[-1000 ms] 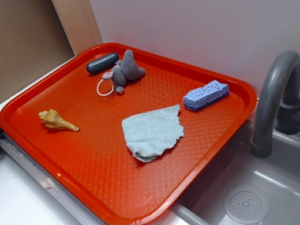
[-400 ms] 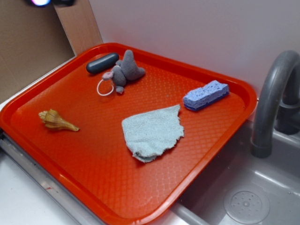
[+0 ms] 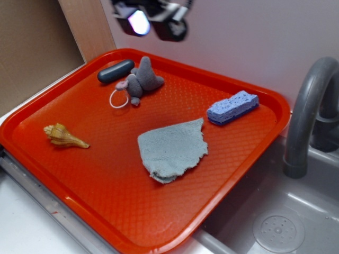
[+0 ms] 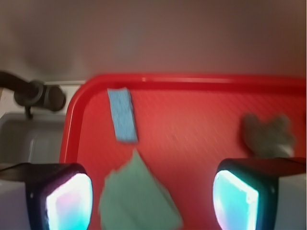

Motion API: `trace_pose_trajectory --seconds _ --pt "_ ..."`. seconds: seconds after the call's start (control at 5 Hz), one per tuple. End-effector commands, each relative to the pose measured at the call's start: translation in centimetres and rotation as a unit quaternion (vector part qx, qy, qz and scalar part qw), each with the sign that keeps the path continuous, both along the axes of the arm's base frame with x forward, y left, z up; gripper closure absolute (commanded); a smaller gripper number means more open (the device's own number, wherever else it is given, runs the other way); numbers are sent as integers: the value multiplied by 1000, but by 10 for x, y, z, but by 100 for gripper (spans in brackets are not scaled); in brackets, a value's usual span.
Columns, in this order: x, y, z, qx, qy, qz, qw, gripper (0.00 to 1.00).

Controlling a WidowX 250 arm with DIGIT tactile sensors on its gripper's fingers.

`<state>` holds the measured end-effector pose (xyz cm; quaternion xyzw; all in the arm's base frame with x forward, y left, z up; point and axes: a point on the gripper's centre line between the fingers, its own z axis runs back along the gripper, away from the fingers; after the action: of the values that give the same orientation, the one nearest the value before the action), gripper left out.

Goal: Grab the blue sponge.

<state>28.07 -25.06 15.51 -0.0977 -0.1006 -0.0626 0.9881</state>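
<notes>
Blue sponge [image 3: 232, 107] lies near the red tray's [image 3: 63, 92] right rear edge, well apart from the claw [image 4: 151, 194], spread wide, hanging above.

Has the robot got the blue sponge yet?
Not yet. The blue sponge lies untouched on the red tray, near the faucet-side edge, beside the grey-blue rag. The hand is high above the tray, fingers wide apart and empty. Left to do: move over the sponge, come down, close on it.
</notes>
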Motion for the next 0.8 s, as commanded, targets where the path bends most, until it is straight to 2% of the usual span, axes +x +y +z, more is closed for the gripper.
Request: trace_pose_trajectory --seconds 0.0,0.2,0.4,0.6 --pt "15 -34 -35 -9 -12 -31 999 0" --pt "14 -43 -59 -9 6 -64 998 0" --pt "18 -58 -71 -6 4 -75 997 0" --pt "21 -70 -83 26 4 -87 996 0"
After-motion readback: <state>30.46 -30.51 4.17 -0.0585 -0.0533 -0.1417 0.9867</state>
